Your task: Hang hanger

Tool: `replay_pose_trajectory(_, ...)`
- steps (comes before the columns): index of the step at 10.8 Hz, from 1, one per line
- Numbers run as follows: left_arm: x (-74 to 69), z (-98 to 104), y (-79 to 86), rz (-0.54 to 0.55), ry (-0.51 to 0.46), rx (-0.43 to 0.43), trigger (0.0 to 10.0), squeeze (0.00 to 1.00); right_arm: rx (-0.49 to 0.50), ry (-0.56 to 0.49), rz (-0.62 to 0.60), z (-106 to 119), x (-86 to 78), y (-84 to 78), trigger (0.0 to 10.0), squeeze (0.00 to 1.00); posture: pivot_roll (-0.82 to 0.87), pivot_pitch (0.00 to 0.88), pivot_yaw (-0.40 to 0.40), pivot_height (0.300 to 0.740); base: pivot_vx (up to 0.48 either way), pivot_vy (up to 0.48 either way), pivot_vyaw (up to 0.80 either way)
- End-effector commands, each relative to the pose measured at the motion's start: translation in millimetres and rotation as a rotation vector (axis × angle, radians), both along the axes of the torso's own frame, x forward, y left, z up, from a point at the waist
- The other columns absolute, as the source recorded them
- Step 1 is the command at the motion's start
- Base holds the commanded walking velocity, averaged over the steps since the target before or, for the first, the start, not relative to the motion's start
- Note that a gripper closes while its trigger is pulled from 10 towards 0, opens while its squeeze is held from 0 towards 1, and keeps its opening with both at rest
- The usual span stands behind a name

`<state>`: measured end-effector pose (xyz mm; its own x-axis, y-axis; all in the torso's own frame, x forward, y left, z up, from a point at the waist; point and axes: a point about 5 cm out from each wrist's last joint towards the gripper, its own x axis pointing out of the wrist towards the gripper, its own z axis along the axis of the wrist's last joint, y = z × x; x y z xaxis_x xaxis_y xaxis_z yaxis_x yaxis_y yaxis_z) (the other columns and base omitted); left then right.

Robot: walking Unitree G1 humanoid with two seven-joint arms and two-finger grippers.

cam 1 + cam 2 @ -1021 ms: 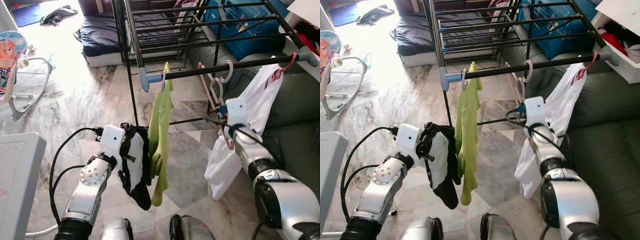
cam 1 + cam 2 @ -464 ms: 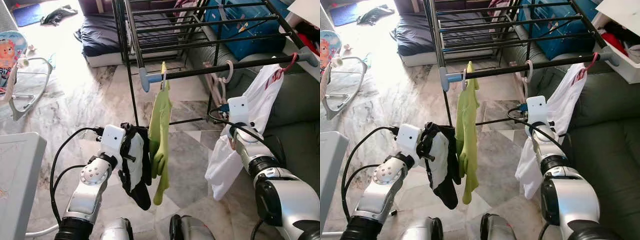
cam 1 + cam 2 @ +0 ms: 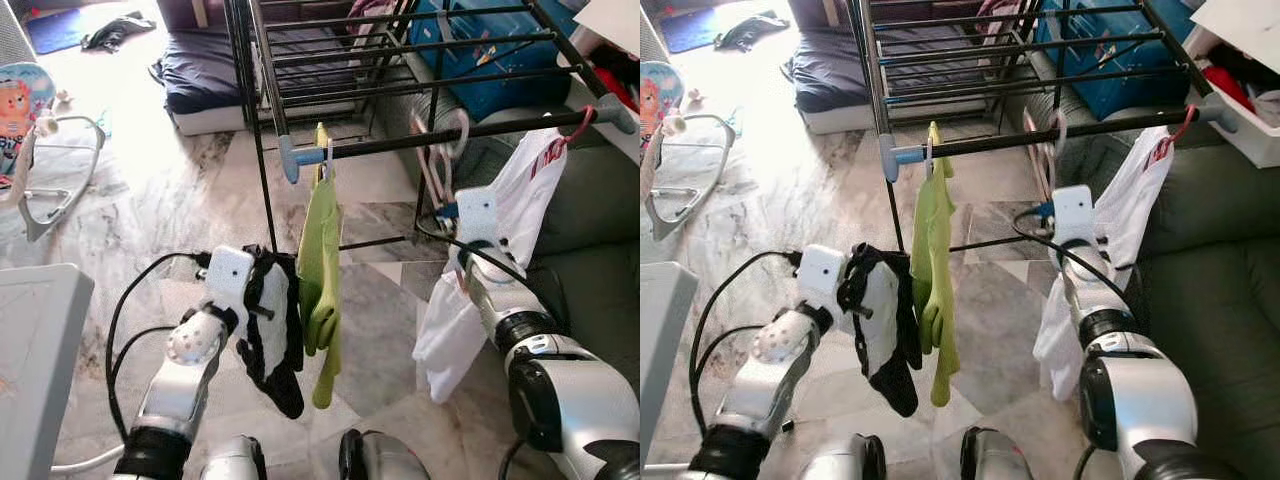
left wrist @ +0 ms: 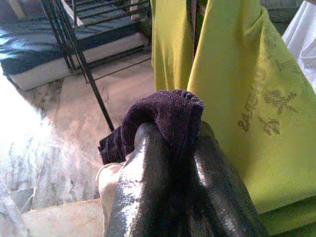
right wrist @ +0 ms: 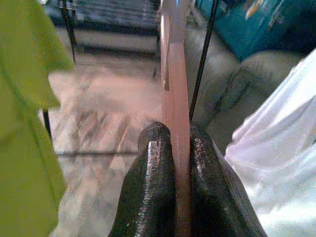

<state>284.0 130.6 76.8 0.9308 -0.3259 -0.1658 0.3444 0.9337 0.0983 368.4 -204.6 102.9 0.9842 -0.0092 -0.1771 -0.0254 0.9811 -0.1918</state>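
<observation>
Black fingers of the right gripper point(image 5: 174, 148) are pressed together on the flat bar of a pale pink plastic hanger point(image 3: 436, 165), which reaches up the right of centre of the head views to the long black rail of the drying rack point(image 3: 420, 138), its white hook sitting at or on the rail; whether it has seated cannot be told. A white shirt on a red hanger point(image 3: 520, 190) hangs just beside the wrist. In the lower left, the left gripper point(image 4: 168, 163) pinches a dark purple and white garment point(image 3: 268, 335) next to the lime green shirt point(image 3: 322, 265). To finish well, I judge the hook should settle fully over the rail, between the green and white shirts, before the fingers part, with the hanger kept upright so it does not twist off
</observation>
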Motion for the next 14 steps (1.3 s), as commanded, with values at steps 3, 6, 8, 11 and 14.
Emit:
replay_pose_trajectory(3, 0.2, -1.6, 1.7, 0.016, -0.025, -0.004, 10.0, 0.0, 0.003, -0.161, 0.028, 12.1, -7.3, -0.2, 4.3, 0.0, -0.05, 0.0, -0.044, 0.74, 0.0, 0.0, 0.0)
replay_pose_trajectory(6, -13.3, -3.8, 3.6, 0.017, -0.034, 0.008, 10.0, 0.0, 0.02, -0.142, -0.006, -29.5, -68.0, 4.3, 10.0, 0.0, -0.03, 0.0, -0.056, 0.74, 0.0, 0.0, 0.0)
replay_pose_trajectory(8, -19.6, -0.5, 5.3, 0.014, -0.046, 0.009, 10.0, 0.0, 0.1, -0.052, -0.174, -53.6, -121.7, 7.2, 10.0, 0.0, -0.03, 0.0, -0.042, 0.74, 0.0, 0.0, 0.0)
replay_pose_trajectory(11, -15.9, 1.1, -3.2, -0.018, -0.04, 0.005, 10.0, 0.0, 0.148, -0.006, -0.227, -48.1, -119.5, 5.1, 10.0, 0.0, -0.06, 0.011, -0.016, 0.74, 0.0, 0.0, 0.0)
replay_pose_trajectory(14, -14.9, 4.8, -4.7, -0.011, -0.051, -0.005, 10.0, 0.0, 0.158, 0.013, -0.235, -41.5, -113.5, 8.8, 10.0, 0.0, -0.05, 0.011, -0.029, 0.74, -0.254, 0.0, 0.0)
